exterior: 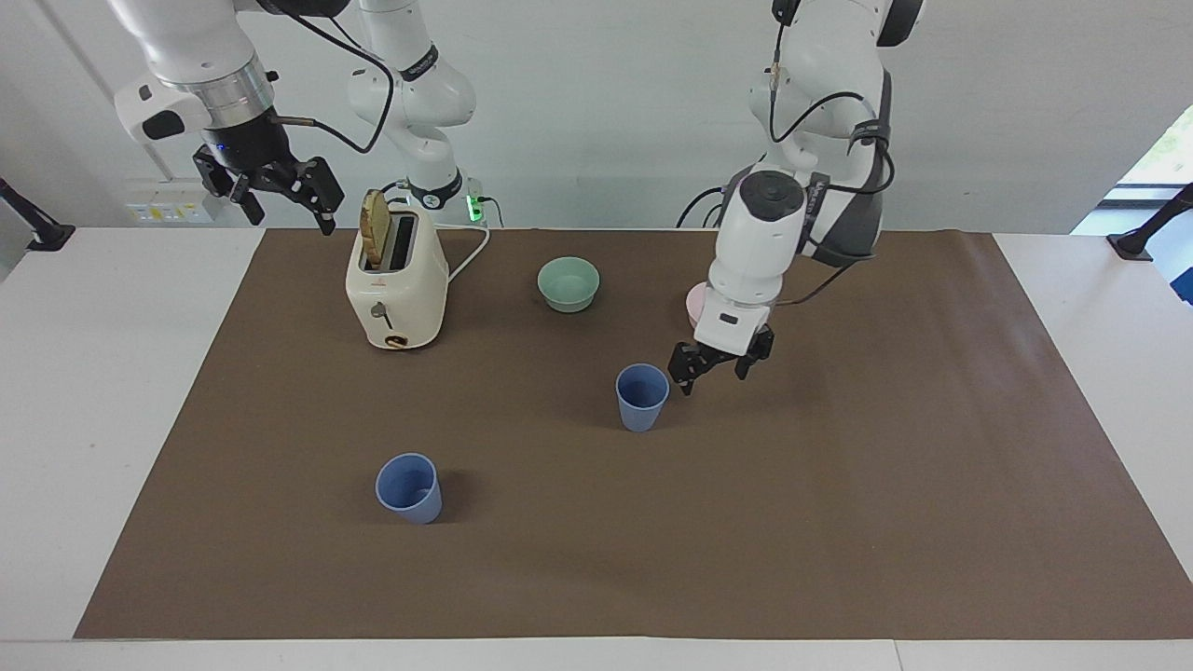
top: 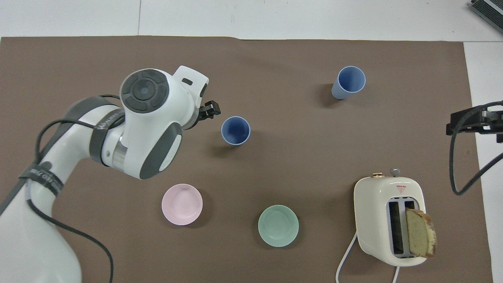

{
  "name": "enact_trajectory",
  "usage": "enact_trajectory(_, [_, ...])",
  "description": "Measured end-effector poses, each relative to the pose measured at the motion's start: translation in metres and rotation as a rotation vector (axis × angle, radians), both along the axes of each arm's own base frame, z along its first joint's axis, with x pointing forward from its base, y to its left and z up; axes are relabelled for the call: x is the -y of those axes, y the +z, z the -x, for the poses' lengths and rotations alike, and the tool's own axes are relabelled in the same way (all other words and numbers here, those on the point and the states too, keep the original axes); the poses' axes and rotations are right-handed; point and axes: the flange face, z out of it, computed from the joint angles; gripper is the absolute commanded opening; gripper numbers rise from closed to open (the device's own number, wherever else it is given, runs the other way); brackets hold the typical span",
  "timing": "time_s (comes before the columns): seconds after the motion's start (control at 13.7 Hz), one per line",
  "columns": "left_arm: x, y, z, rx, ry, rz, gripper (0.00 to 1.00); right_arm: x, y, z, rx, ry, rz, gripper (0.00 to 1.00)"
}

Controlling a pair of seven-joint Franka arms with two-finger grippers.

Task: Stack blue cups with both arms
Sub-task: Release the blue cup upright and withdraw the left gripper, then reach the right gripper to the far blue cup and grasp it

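One blue cup (exterior: 642,397) stands beside the left gripper (exterior: 719,365), whose fingers are apart and empty. The other cup (exterior: 408,487) stands farther from the robots than the toaster (exterior: 396,282). Only the facing view shows the right gripper (exterior: 280,193) whole, fingers apart, up beside the toaster

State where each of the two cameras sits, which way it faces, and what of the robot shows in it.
Facing view: high across the table, looking at the robots; both arms show, left gripper open beside a blue cup, right gripper open above the table's edge by the toaster.
Overhead view: above the middle of the table, looking straight down; left arm fills its left part, the right gripper at the edge.
Shared: both cups, two bowls, toaster.
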Motion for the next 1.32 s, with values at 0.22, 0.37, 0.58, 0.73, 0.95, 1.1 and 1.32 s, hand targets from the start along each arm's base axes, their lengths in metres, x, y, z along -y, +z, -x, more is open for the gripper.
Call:
enact_trajectory(0.22, [-0.084, 0.037, -0.007, -0.031, -0.089, -0.035, 1.00, -0.002, 0.000, -0.001, 0.004, 0.004, 0.000, 1.00])
enact_trajectory(0.37, [-0.122, 0.053, -0.005, -0.051, -0.140, -0.046, 1.00, -0.002, 0.000, -0.002, 0.013, 0.006, 0.000, 1.00])
enact_trajectory(0.58, [-0.165, 0.075, 0.002, -0.073, -0.189, -0.038, 1.00, -0.006, -0.001, -0.006, 0.027, 0.015, 0.000, 1.00])
enact_trajectory(0.73, [-0.191, 0.092, 0.009, -0.074, -0.207, -0.037, 1.00, -0.009, -0.001, -0.010, 0.044, 0.021, 0.000, 1.00])
enact_trajectory(0.95, [-0.204, 0.110, 0.021, -0.089, -0.251, -0.040, 1.00, -0.018, -0.015, -0.026, 0.056, 0.051, -0.004, 1.00])
enact_trajectory(1.1, [-0.208, 0.128, 0.027, -0.100, -0.258, -0.041, 1.00, -0.030, -0.034, -0.046, 0.062, 0.074, -0.009, 1.00])
enact_trajectory(1.32, [-0.215, 0.154, 0.033, -0.112, -0.255, -0.040, 1.00, -0.033, -0.074, -0.084, 0.081, 0.082, -0.018, 1.00])
